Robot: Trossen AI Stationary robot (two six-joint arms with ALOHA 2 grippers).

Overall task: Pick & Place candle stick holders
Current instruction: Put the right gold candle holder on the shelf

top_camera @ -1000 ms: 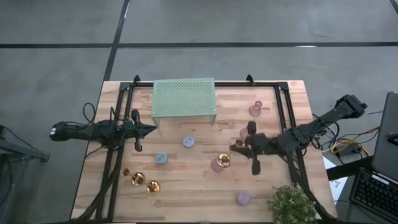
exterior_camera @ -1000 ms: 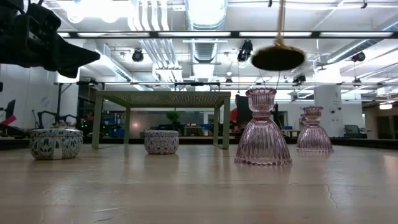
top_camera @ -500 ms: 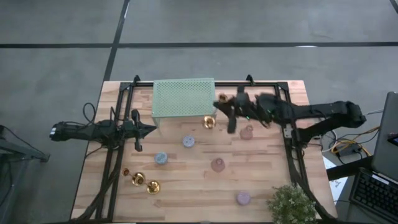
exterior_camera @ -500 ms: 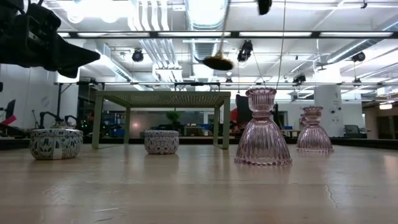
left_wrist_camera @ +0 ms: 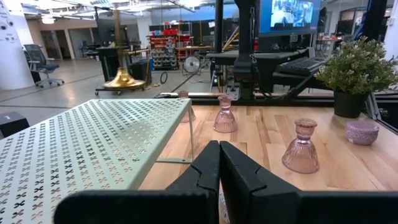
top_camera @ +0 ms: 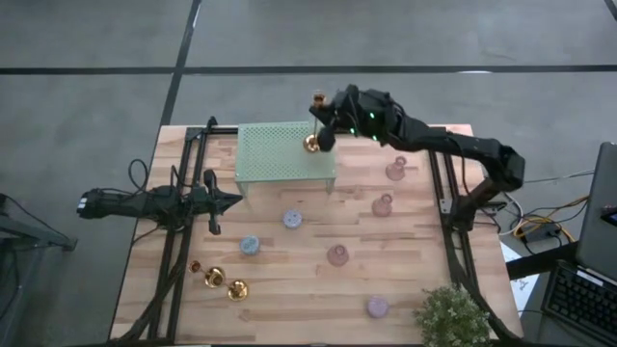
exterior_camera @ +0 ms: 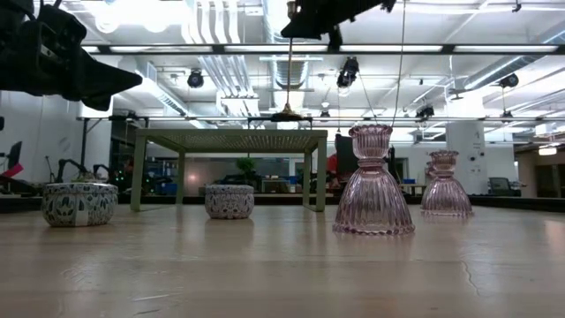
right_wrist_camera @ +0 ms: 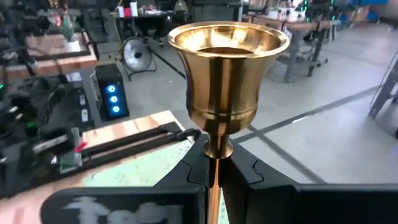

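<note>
My right gripper is shut on a shiny gold candlestick held over the far right part of the pale green perforated rack. In the low view the candlestick's round base hangs a little above the rack's top. Two more gold candlesticks are at the near left. Three pinkish glass holders stand right of the middle on their wide bases. Three small round pastel holders sit on the table. My left gripper is shut and empty, left of the rack. My right gripper pinches the candlestick's thin stem between its two fingers, just under the flared cup. The fingers come about level from the table's right, across the stem. The candlestick hangs upright below the hold, its base clear of the rack.
A bushy potted plant stands at the near right corner. Black frame rails run along the table's left, right and far sides. Small round pastel holders stand between the rack and the near edge.
My right gripper has carried the gold candlestick up from the middle right of the table, toward the far edge and a little left, to a spot above the rack. The candlestick has stayed upright in the hold.
</note>
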